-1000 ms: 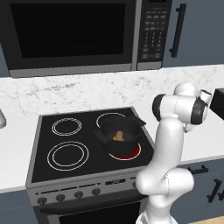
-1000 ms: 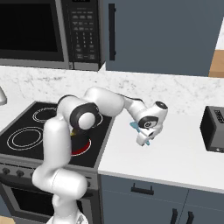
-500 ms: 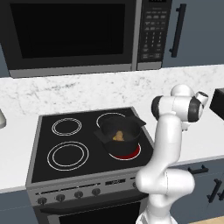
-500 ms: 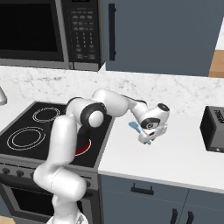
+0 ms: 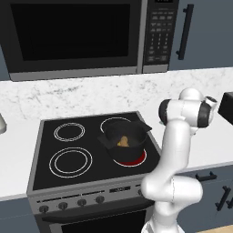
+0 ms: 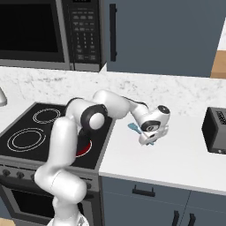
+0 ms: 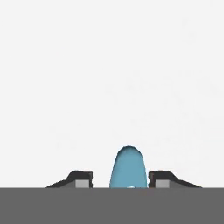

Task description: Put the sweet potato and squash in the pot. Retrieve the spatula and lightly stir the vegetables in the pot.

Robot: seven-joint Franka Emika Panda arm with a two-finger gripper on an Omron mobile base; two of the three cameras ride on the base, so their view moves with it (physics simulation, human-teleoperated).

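White marble counter carries the spatula; the gripper straddles it, jaws narrowed but visibly apart. Next: clamp, lift toward the pot.

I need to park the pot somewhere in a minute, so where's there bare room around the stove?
Free: the two left burners, and counter between the gripper and toaster. Crowded: the right burners, under the pot, and beside the stove where the gripper meets the spatula.
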